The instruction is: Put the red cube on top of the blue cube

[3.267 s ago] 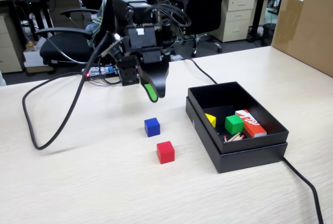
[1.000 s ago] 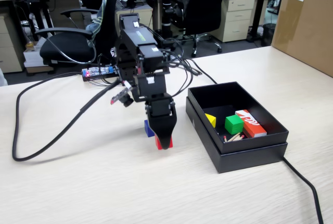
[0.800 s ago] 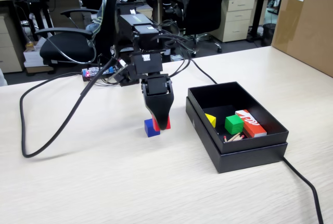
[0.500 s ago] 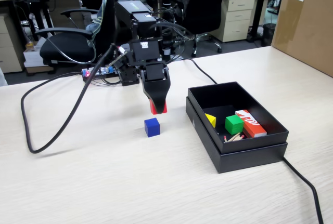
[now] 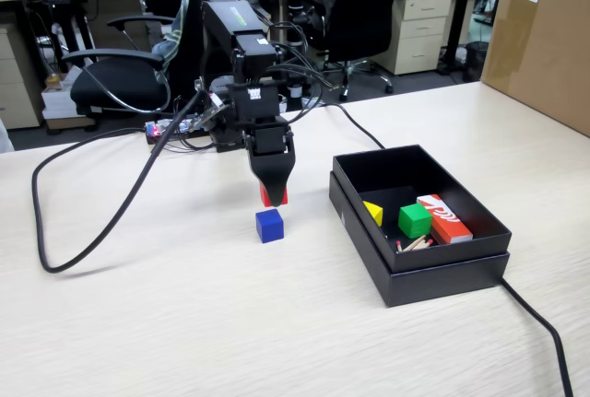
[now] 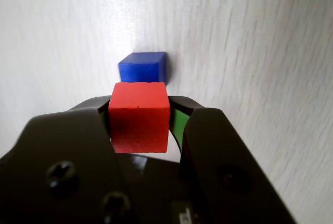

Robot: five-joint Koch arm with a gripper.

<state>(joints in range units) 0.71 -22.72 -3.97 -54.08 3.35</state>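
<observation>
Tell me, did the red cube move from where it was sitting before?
Yes. The red cube left the table in front of the blue cube. It now hangs in the jaws above and just behind it, farther from the black box.

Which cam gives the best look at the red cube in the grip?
Wrist view: the red cube fills the centre, clamped between both jaws of the gripper, with the blue cube just beyond. In the fixed view only its lower edge peeks out under the gripper.

the red cube (image 5: 273, 197), once resting on the table (image 5: 184, 323) in front of the blue cube (image 5: 269, 226), is now clamped in the tool (image 5: 272, 196), lifted and hanging just above the blue cube.
</observation>
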